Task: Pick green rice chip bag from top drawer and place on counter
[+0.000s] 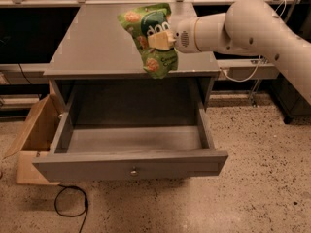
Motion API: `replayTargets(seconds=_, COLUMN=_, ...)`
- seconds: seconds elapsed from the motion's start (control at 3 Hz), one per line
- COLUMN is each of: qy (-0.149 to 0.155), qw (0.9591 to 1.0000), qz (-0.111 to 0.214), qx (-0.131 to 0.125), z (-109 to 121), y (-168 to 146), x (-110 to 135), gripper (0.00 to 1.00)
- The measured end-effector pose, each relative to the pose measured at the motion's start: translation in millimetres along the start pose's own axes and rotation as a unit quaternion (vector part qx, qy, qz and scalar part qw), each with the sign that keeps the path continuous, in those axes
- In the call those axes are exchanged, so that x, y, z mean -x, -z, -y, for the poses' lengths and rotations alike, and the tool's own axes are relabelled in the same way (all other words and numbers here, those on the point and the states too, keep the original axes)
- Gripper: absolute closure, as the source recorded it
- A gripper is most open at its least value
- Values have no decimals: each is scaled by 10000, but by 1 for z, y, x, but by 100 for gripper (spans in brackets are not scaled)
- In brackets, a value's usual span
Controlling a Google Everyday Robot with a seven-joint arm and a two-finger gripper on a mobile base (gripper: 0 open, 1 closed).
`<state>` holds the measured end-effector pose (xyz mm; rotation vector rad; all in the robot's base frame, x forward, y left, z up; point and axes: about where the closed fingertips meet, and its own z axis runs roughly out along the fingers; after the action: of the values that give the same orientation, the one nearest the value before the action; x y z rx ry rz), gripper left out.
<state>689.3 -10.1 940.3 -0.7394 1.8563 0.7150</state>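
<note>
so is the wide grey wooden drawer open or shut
Open: the grey drawer is pulled out, its inside floor showing. The gripper holds the light-green foil snack bag up at the grey counter front edge.

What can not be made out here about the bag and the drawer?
Camera view only.
- Gripper, above the counter's front right: its far finger, hidden behind the green rice chip bag.
- Whether the bag's lower end touches the counter: no side view.
- Top drawer: its rear, hidden under the counter.
- Arm: cut off by the right edge.
</note>
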Motion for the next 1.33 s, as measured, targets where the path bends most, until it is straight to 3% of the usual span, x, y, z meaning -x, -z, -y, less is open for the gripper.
replayTargets(seconds=0.67, qy=-754, qw=9960, qz=-485, qx=-9, z=46, y=-59, x=9, gripper=100)
replayTargets(seconds=1.0, qy=-960, qw=9936, qz=-591, qx=-62, z=64, y=-74, x=10, gripper=100)
replayTargets(seconds=1.33, qy=-961, qw=9937, qz=-572, qx=-76, z=65, y=-74, x=12, gripper=81)
